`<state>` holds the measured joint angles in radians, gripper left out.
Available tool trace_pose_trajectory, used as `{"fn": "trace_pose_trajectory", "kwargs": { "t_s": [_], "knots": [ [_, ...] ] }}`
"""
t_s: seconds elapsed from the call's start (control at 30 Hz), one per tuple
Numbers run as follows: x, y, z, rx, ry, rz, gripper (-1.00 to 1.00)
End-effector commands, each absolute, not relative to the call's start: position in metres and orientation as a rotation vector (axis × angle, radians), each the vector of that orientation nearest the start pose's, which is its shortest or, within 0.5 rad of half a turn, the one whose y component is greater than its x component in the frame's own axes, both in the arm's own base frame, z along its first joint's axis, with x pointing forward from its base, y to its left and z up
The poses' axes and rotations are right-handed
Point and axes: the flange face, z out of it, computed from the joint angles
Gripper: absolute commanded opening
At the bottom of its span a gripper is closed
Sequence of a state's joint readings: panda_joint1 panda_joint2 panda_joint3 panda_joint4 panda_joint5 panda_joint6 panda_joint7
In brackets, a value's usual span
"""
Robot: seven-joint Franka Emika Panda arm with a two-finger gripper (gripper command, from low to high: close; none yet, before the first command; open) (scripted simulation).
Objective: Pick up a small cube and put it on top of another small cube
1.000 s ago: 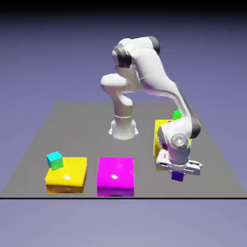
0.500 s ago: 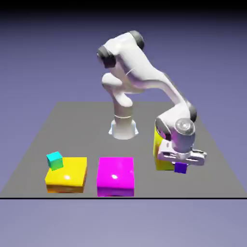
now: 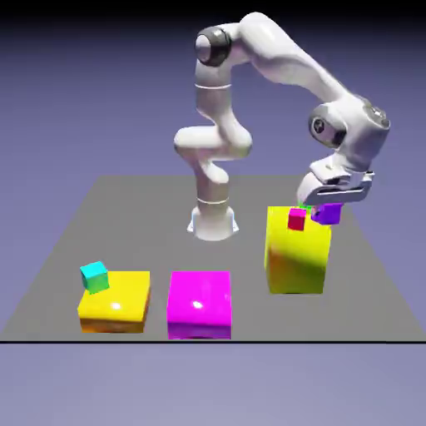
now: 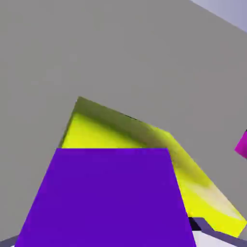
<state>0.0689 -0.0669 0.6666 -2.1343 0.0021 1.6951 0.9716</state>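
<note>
The small purple cube [image 3: 330, 213] hangs in the air, pinched by my gripper [image 3: 332, 208], which is shut on it. It floats just off the exterior view's right side of the tall yellow block [image 3: 297, 248], near its top. A magenta-red small cube [image 3: 297, 219] rests on that block's top, close to the purple one. In the hand view the purple cube [image 4: 108, 198] fills the lower middle and hides my fingertips; the yellow block [image 4: 120, 132] lies beyond it.
A cyan small cube [image 3: 95, 277] sits on a low yellow block [image 3: 116, 301] at the exterior view's front left. A low magenta block [image 3: 200, 304] lies beside it, its corner [image 4: 242, 144] showing in the hand view. A green bit [image 3: 304, 205] peeks behind the tall block.
My gripper has lifted the purple cube from the table by the tall yellow block up to the level of its top. The arm has straightened and risen.
</note>
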Motion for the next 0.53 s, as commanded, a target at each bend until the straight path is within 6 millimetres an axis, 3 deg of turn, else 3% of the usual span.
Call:
{"fn": "trace_pose_trajectory", "kwargs": {
  "t_s": [0.0,0.1,0.13,0.2,0.37,0.4,0.43,0.47,0.5],
  "knots": [
    [0.344,0.326,0.416,-3.422,0.364,0.416,-1.0],
    [0.298,0.334,0.444,-3.441,0.144,0.516,-1.0],
    [0.295,0.332,0.448,-3.411,0.143,0.602,-1.0],
    [0.295,0.332,0.449,-3.406,0.146,0.613,-1.0],
    [0.278,0.317,0.386,-3.406,0.145,0.614,-1.0],
    [0.277,0.317,0.384,-3.406,0.146,0.613,-1.0],
    [0.277,0.317,0.384,-3.406,0.146,0.613,1.0],
    [0.277,0.317,0.384,-3.406,0.146,0.613,1.0],
    [0.281,0.321,0.397,-3.406,0.145,0.614,1.0]
  ]
}}
